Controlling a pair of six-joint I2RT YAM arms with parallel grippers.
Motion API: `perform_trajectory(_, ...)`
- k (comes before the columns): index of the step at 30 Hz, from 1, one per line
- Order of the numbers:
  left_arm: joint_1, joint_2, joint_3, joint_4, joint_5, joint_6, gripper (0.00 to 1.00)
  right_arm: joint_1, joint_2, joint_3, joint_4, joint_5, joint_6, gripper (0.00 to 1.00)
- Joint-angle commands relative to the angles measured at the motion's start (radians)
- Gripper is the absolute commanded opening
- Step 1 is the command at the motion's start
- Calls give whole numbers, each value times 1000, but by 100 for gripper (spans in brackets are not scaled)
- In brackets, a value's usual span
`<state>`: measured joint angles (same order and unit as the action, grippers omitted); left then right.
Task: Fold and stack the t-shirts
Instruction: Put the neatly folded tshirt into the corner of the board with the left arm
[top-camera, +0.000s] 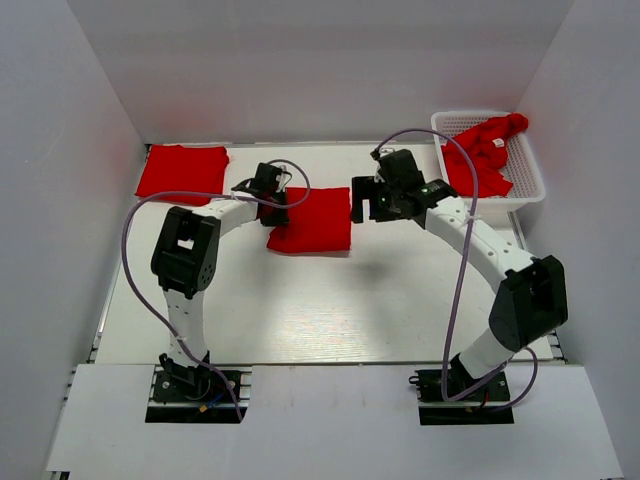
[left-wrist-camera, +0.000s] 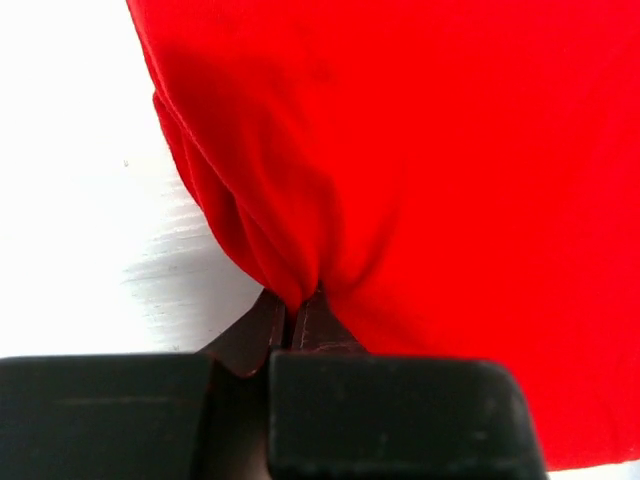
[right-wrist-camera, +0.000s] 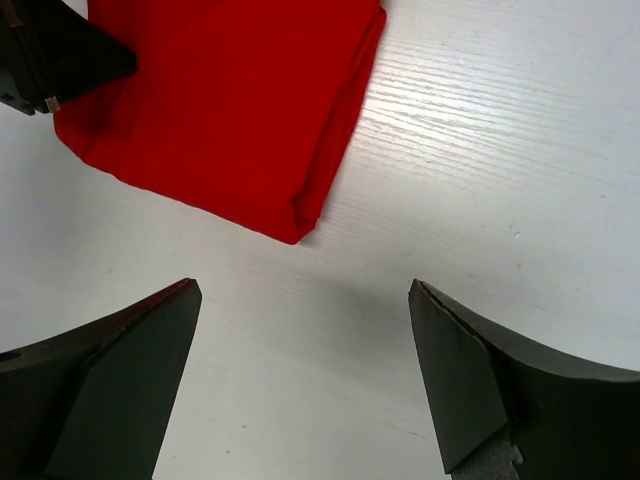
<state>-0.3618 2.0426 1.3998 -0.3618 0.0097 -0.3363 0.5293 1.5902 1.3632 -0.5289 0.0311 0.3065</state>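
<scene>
A folded red t-shirt (top-camera: 312, 220) lies mid-table. My left gripper (top-camera: 275, 207) is shut on its left edge; in the left wrist view the fabric (left-wrist-camera: 430, 200) bunches into a pinched fold between the closed fingertips (left-wrist-camera: 297, 305). My right gripper (top-camera: 366, 203) hovers open just off the shirt's right edge. In the right wrist view its fingers (right-wrist-camera: 305, 290) stand wide apart over bare table, nothing between them, with the folded shirt (right-wrist-camera: 220, 100) ahead and the left gripper's tip (right-wrist-camera: 50, 60) at the top left corner. A second folded red t-shirt (top-camera: 183, 170) lies at the back left.
A white lattice basket (top-camera: 500, 203) stands at the back right with crumpled red t-shirts (top-camera: 485, 150) spilling over its rim. White walls close the table on the left, back and right. The right arm's cable loops above the table beside the basket.
</scene>
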Motion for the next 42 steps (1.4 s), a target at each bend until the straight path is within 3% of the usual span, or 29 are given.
perform_trajectory(1, 6, -25, 4, -2, -51, 54, 0, -6, -70, -12, -13, 50, -6, 90)
perform_trajectory(8, 29, -153, 76, 41, -109, 288, 0, -6, -202, -122, -16, 159, -6, 90)
perform_trajectory(16, 60, -116, 235, -40, -175, 479, 0, -6, -262, -171, -19, 237, -7, 90)
perform_trajectory(24, 135, -94, 389, -89, -149, 575, 0, -6, -246, -165, -13, 268, -15, 90)
perform_trajectory(35, 202, -96, 490, -86, -80, 851, 0, -6, -182, -139, 9, 271, -23, 90)
perform_trajectory(42, 271, -96, 565, -123, -28, 905, 0, -8, -142, -107, 6, 259, -35, 90)
